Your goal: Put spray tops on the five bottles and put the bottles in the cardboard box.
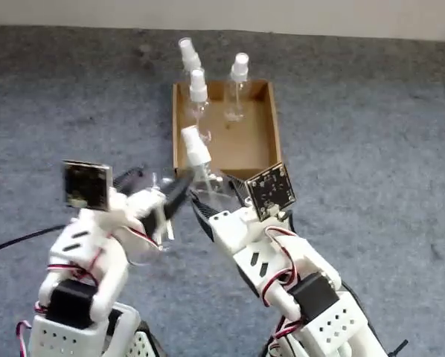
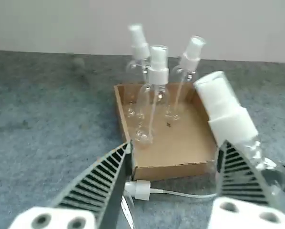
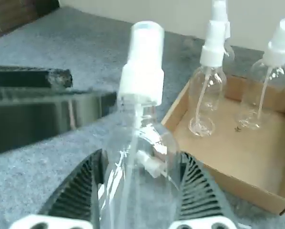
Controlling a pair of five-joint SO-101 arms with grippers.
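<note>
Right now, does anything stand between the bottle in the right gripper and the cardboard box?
Nothing visible blocks it. The clear plastic spray bottle in the right gripper sits just before the shallow brown cardboard box, whose near half is bare; other capped clear bottles stand at its far end. The left gripper is beside it.

Some indoor room, kind unclear: grey carpet point(image 1: 59, 89) (short-piled) meets a pale wall point(image 1: 356, 15).

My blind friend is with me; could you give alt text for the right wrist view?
A clear bottle with a white spray top stands gripped in the right tool. Beyond it, a cardboard box holds other topped bottles upright.
</note>
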